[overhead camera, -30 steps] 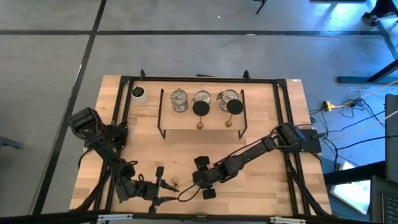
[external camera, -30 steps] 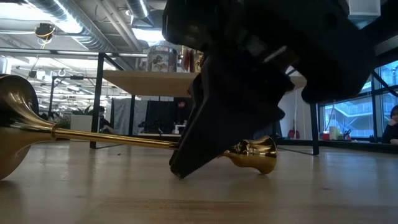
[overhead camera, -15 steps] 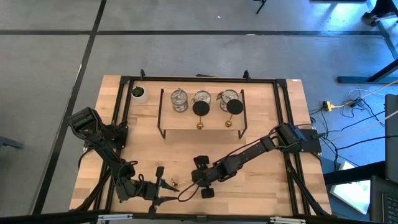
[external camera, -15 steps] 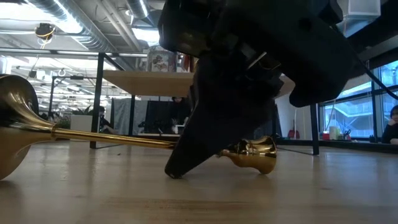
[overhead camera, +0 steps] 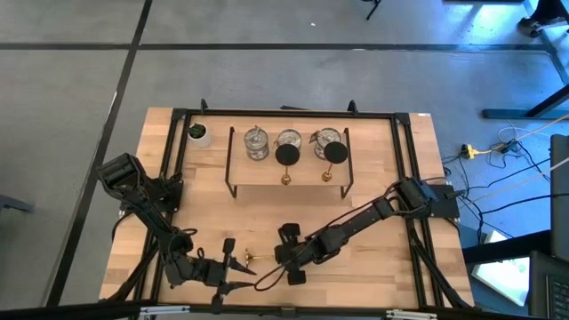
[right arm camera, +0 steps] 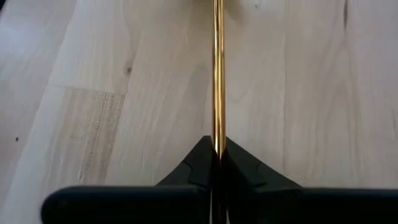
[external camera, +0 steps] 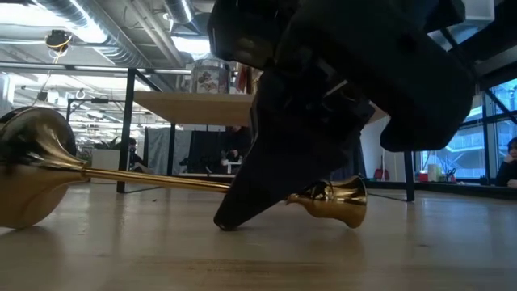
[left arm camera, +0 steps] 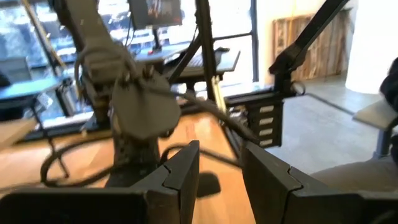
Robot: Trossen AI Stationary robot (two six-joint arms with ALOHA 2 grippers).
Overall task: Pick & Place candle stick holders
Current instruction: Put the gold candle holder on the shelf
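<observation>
A gold candle stick holder (external camera: 153, 179) lies on its side near the table's front edge. Its wide round end (external camera: 28, 174) and its small cup end (external camera: 339, 202) both rest on the wood. My right gripper (right arm camera: 217, 149) is shut on its stem and shows in the high view (overhead camera: 283, 258). My left gripper (overhead camera: 236, 265) stands level just left of the wide end, open (left arm camera: 217, 168), with nothing between its fingers. Two more gold sticks with dark discs (overhead camera: 287, 156) (overhead camera: 335, 154) and three silvery cups (overhead camera: 289, 140) stand on the black wire rack (overhead camera: 233, 169). My right gripper pinches the stem (right arm camera: 217, 134) between its two fingers, partway along and nearer the cup end. The fingers (external camera: 242, 202) slant down from the table's right and point along the stem toward the wide end. The stick lies nearly level, with both ends on the table.
A small white pot with a green plant (overhead camera: 197, 133) stands at the far left, beside the rack. Black frame rails (overhead camera: 173, 151) run along the table's sides. Bare wood (overhead camera: 293, 209) lies between the rack and the grippers.
The lying stick has shifted a little on the table. Its wide end has turned and come further into the low view, and its cup end has tipped slightly. Both arms have stayed in place.
</observation>
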